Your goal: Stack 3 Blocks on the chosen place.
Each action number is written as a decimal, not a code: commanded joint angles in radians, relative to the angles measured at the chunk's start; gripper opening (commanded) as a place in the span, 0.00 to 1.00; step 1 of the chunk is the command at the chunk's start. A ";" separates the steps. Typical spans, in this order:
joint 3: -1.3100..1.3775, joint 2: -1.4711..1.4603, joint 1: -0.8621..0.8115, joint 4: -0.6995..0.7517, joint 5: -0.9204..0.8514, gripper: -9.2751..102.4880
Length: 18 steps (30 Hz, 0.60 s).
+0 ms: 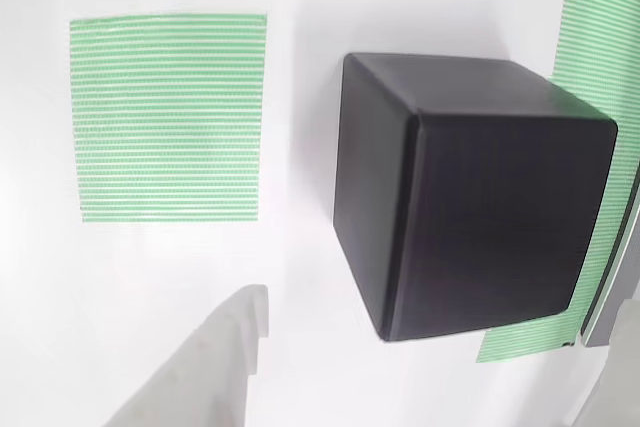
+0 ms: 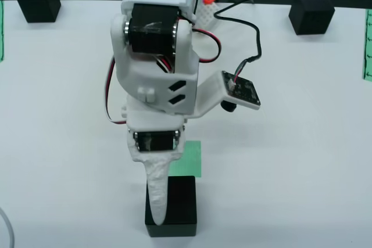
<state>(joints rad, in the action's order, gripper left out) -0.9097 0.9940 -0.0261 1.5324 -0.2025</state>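
Observation:
In the view that rides on the gripper, a matte black block [image 1: 470, 197] stands on the white table and covers part of a green-and-white striped patch [image 1: 600, 37] on the right. A second striped patch [image 1: 168, 117] lies bare on the left. I cannot tell which patch is the chosen place. My gripper [image 1: 435, 297] is open. Its white finger [image 1: 210, 357] sits low on the left, apart from the block. In the front view the gripper [image 2: 160, 213] points down over that block [image 2: 174, 204], with a green patch [image 2: 189, 160] just behind it.
Two more black blocks stand at the table's far edge in the front view, one at the left [image 2: 39, 1] and one at the right [image 2: 312, 13]. A green strip [image 2: 367, 45] runs along the right edge. The wrist camera [image 2: 243, 90] and its cable stick out to the right in the front view.

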 commanded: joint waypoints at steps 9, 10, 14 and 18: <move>0.204 -0.129 0.014 0.028 -0.006 0.48; 0.210 -0.137 0.018 0.031 -0.006 0.47; 0.227 -0.167 0.037 0.037 -0.006 0.47; 0.222 -0.181 0.044 0.037 -0.006 0.43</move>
<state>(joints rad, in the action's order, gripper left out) -0.7225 0.8053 0.0107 1.5616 -0.2025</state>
